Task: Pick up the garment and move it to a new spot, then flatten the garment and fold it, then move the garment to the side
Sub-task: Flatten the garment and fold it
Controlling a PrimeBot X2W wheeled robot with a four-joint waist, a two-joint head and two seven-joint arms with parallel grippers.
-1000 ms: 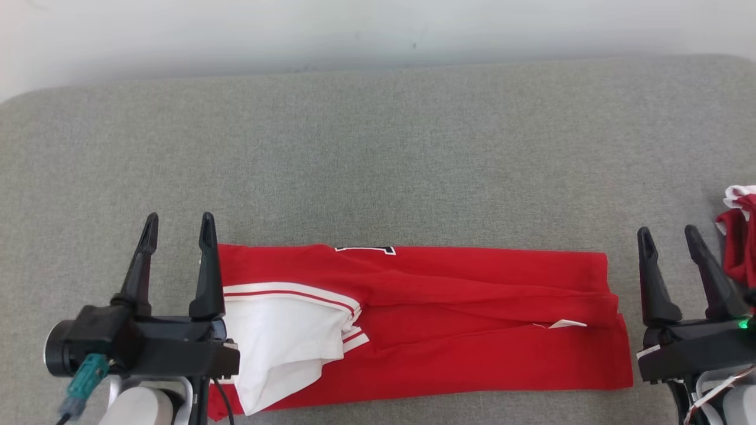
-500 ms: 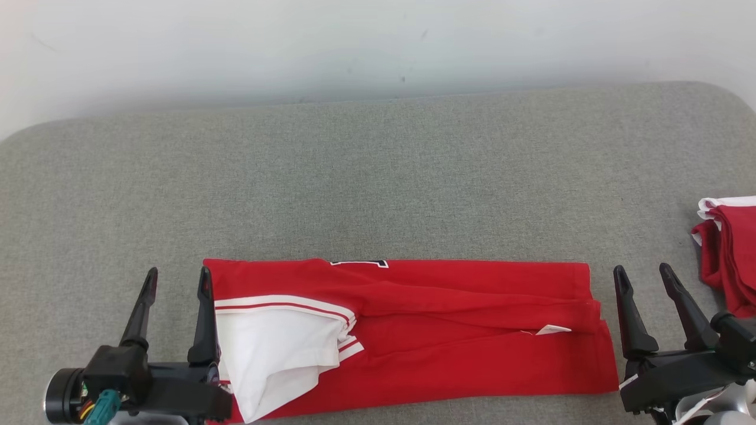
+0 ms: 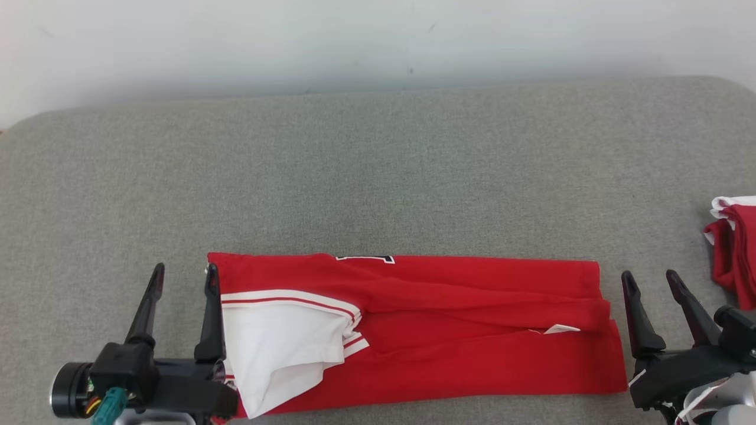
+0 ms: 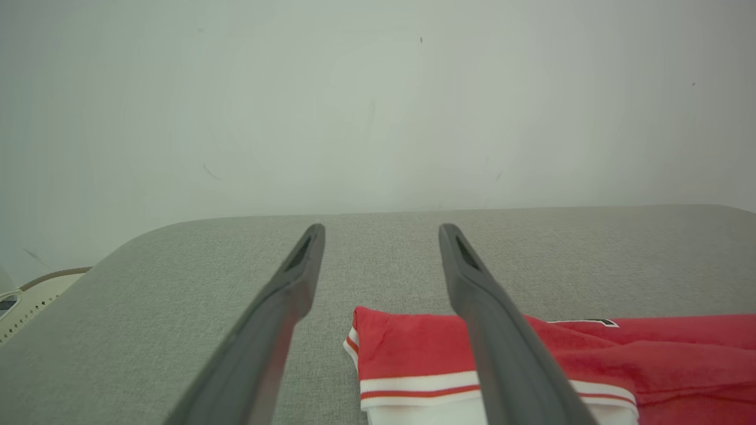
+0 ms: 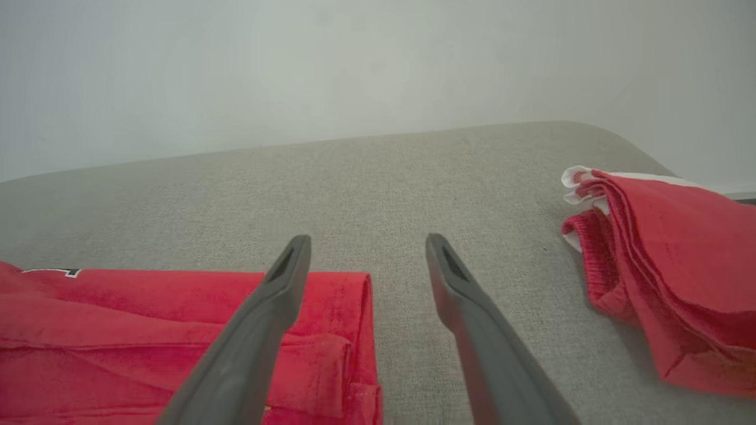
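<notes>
The garment is a red shirt with a white sleeve, folded into a long strip across the near part of the grey cushion. It also shows in the left wrist view and the right wrist view. My left gripper stands open at the strip's left end, its right finger over the edge of the cloth. Just off the strip's right end, my right gripper is open too. Neither holds anything. In the wrist views the left gripper and right gripper show empty gaps.
A second red and white folded cloth lies at the cushion's right edge, also in the right wrist view. A pale wall runs behind the cushion. Bare grey cushion stretches behind the strip.
The head camera has shifted, so the whole picture sits lower than a second ago. Both grippers stay open at the strip's ends. The garment has not moved.
</notes>
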